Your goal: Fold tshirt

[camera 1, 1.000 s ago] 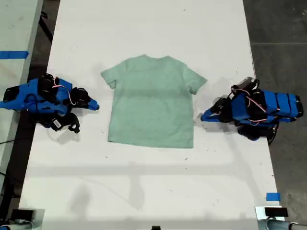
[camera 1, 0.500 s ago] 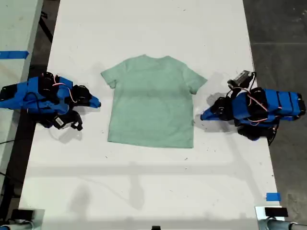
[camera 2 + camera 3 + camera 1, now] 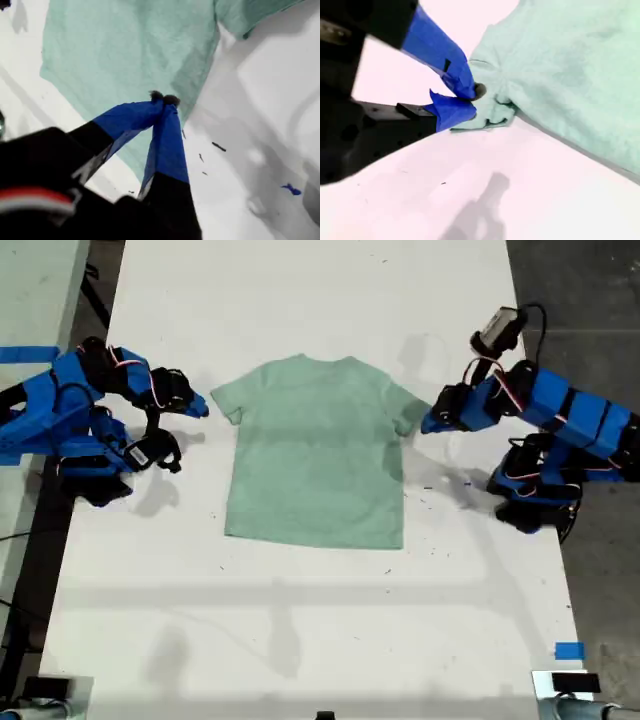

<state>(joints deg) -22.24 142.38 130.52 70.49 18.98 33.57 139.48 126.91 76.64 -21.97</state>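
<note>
Flat on the table (image 3: pixel 300 290) — only the tshirt (image 3: pixel 318 450).

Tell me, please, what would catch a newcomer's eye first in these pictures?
First, the small pale mint-green short-sleeved cloth t-shirt, spread flat in the middle of the long white table. Next, the two bright blue arms flanking it: my first gripper at the sleeve on the exterior view's right, jaws together above the cloth, and my second gripper at the opposite sleeve, where the fabric is bunched by its tips.

Tshirt (image 3: pixel 318 450) flat on white table (image 3: pixel 300 640); blue arm at each sleeve.
</note>
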